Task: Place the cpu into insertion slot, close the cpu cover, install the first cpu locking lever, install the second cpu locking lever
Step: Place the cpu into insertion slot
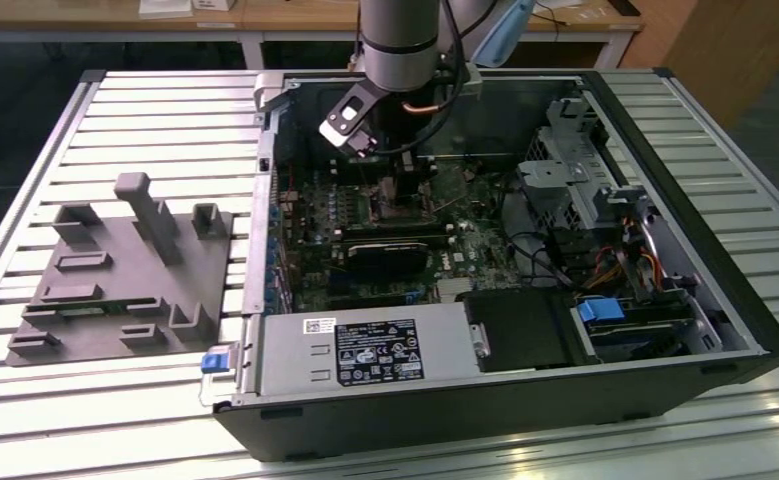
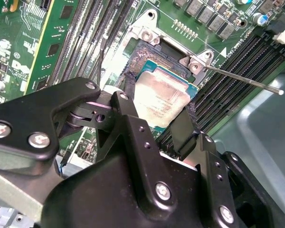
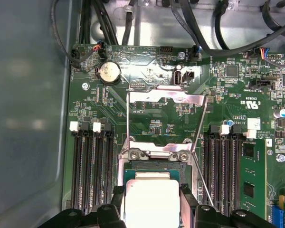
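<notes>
My gripper [image 2: 157, 113] is shut on the cpu [image 2: 164, 97], with one black finger [image 2: 127, 102] on each of two opposite edges. The silver-topped cpu [image 3: 151, 202] hangs low over the insertion slot [image 3: 154, 164], whose silvery rim [image 2: 147, 35] shows beyond it. Whether the chip rests in the socket I cannot tell. The cpu cover [image 3: 167, 98] stands swung open past the slot. Both thin locking levers [image 3: 128, 123] [image 3: 200, 126] are raised; one lever [image 2: 242, 78] sticks out sideways. In the exterior view the gripper [image 1: 386, 165] reaches down into the open computer case.
Long black memory slots [image 3: 92, 166] flank the socket on both sides. A black heatsink block [image 1: 386, 255] lies on the board nearer the power supply [image 1: 362, 350]. Cables and drive bays [image 1: 589, 200] crowd the exterior view's right. A grey fixture [image 1: 122, 270] sits outside the case.
</notes>
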{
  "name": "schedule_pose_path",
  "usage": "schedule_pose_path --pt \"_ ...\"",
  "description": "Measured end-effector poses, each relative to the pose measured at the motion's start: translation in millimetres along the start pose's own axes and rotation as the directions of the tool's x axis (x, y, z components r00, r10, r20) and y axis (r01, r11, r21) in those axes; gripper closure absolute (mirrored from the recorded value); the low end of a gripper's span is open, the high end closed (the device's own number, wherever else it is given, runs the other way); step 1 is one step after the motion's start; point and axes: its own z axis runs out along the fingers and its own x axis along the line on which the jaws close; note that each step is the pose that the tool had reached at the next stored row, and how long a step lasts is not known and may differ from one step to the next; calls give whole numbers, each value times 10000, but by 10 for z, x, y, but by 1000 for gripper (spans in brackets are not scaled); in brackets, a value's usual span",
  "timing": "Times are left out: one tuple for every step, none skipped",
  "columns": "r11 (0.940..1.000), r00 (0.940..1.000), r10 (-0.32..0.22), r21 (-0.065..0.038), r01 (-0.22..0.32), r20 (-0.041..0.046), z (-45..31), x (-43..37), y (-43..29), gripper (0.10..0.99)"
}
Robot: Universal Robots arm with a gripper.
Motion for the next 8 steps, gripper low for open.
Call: schedule_pose_path --pt "10000 10000 1 1 -1 1 4 0 -1 545" --pt "10000 10000 0 1 0 0 9 0 -1 545" --pt "10000 10000 -2 3 2 4 11 -6 -1 545" --pt "10000 10000 -1 2 1 2 13 -19 -1 545" --pt "10000 10000 0 0 0 1 15 -28 -1 545" --pt "10000 10000 1 0 -1 -1 15 -30 -2 545" --pt "10000 10000 1 1 -1 1 15 -30 -2 545" --pt "10000 10000 1 1 -1 2 16 -30 -2 545"
